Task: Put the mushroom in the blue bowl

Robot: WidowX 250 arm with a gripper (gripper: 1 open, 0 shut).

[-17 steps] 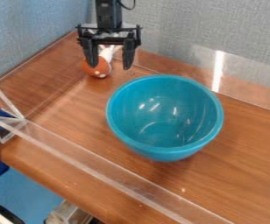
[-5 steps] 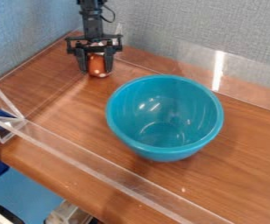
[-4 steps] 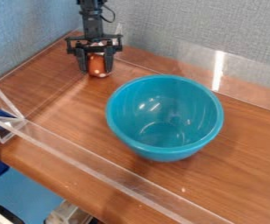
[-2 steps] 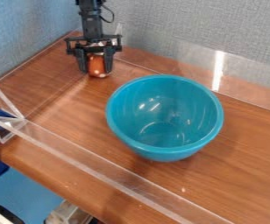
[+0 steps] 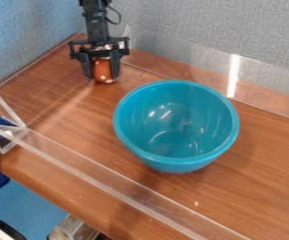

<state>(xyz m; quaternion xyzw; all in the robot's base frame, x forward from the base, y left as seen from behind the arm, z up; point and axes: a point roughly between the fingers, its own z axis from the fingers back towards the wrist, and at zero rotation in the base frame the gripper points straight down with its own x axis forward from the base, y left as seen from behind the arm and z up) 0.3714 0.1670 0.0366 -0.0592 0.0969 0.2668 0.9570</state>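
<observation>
Stretching across the whole view, the wooden table (image 5: 72, 103) carries no writing or label that can be read, and its near corner is cut off by the frame. A clear plastic barrier (image 5: 97, 178) runs along the near edge, well in front of the hand, and a second clear panel (image 5: 253, 80) stands off to the hand's right, its far end cut off at the picture's border. Behind the hand hangs a grey-blue textured wall (image 5: 197, 28), plain and unmarked.

The blue bowl (image 5: 177, 125) sits on the table in front of the hand and to its right, well apart from it, open side up, with glossy reflections inside and no print on it.

The gripper (image 5: 102, 67) points down at the back left of the table, its dark fingers (image 5: 83, 62) closed in on either side of the mushroom (image 5: 103, 69). The mushroom sits between them, right at the table surface; only an orange-red patch shows, its stem is hard to make out, and whether it rests on the wood or is lifted just clear cannot be told. The arm above the gripper is cut off by the top edge.
</observation>
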